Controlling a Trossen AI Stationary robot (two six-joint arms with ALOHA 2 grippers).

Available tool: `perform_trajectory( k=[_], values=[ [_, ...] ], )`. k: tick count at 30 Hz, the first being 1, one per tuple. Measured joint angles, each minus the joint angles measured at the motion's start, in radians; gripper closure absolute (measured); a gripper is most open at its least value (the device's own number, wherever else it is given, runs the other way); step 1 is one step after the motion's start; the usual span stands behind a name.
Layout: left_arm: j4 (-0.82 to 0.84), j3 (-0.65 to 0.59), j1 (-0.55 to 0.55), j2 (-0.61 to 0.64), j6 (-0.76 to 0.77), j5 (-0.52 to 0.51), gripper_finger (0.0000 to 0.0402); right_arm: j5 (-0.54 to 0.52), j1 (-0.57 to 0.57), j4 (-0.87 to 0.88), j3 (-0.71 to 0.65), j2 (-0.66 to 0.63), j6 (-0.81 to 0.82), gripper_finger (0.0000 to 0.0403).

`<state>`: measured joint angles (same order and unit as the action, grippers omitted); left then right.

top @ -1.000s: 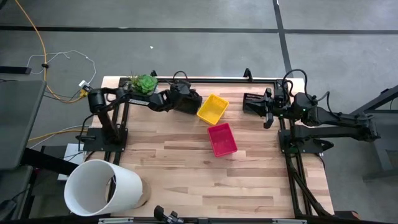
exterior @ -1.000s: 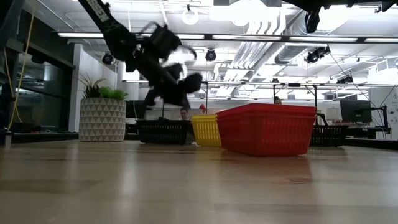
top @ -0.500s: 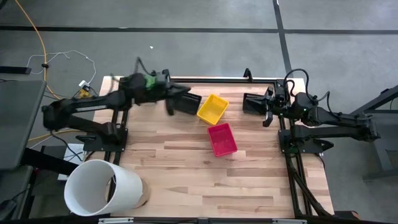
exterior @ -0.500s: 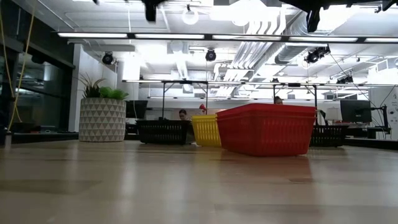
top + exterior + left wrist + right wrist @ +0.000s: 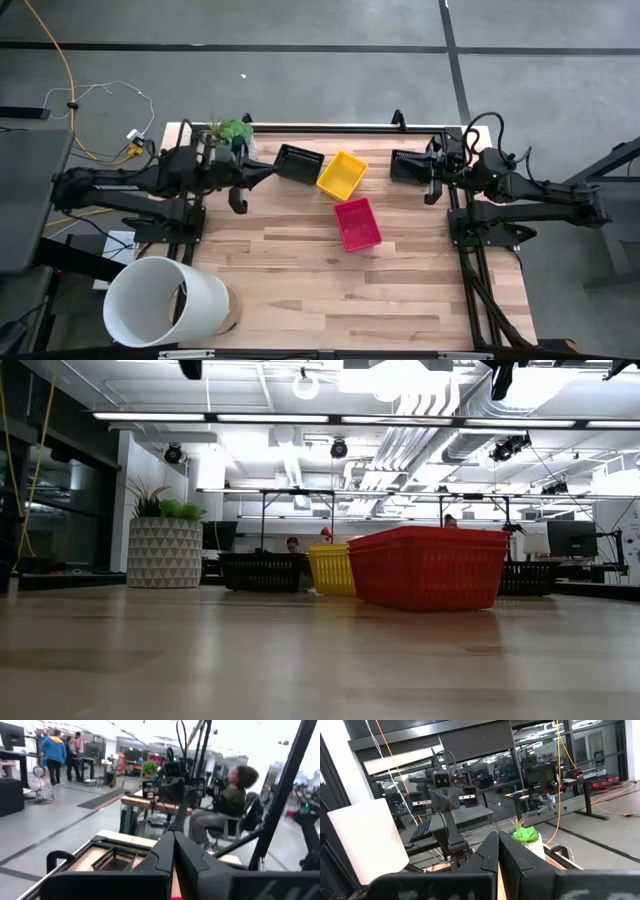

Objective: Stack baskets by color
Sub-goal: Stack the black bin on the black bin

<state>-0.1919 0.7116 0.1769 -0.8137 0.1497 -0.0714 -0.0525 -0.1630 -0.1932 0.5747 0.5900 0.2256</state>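
On the far half of the table stand a black basket (image 5: 298,163), a yellow basket (image 5: 342,174) tilted beside it, a red basket (image 5: 357,223) nearer the middle, and another black basket (image 5: 407,165) at the far right. The low view shows the same row: black (image 5: 262,572), yellow (image 5: 331,569), red (image 5: 428,568), black (image 5: 530,577). My left gripper (image 5: 270,170) is shut and level, raised left of the first black basket and apart from it; its fingertips (image 5: 173,851) are together. My right gripper (image 5: 430,172) is shut and raised by the right black basket; its fingers (image 5: 498,845) hold nothing.
A large white cylinder (image 5: 165,302) lies at the near left corner. A small potted plant (image 5: 232,132) stands at the far left corner, close behind my left arm. A person sits beyond the table's right end (image 5: 227,802). Bare wood (image 5: 400,300) fills the near half.
My left gripper has risen from the left black basket and drawn back toward the table's left edge, tipping from a downward slant to level. That basket stays on the table beside the yellow one, now uncovered.
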Motion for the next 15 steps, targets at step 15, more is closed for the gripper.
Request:
perform_trajectory(
  k=[15],
  values=[
    [-0.058,-0.035,-0.002,0.044,0.007,0.000,0.0401,-0.176,0.000,0.087,0.017,0.027,0.169,0.0402]
  ],
)
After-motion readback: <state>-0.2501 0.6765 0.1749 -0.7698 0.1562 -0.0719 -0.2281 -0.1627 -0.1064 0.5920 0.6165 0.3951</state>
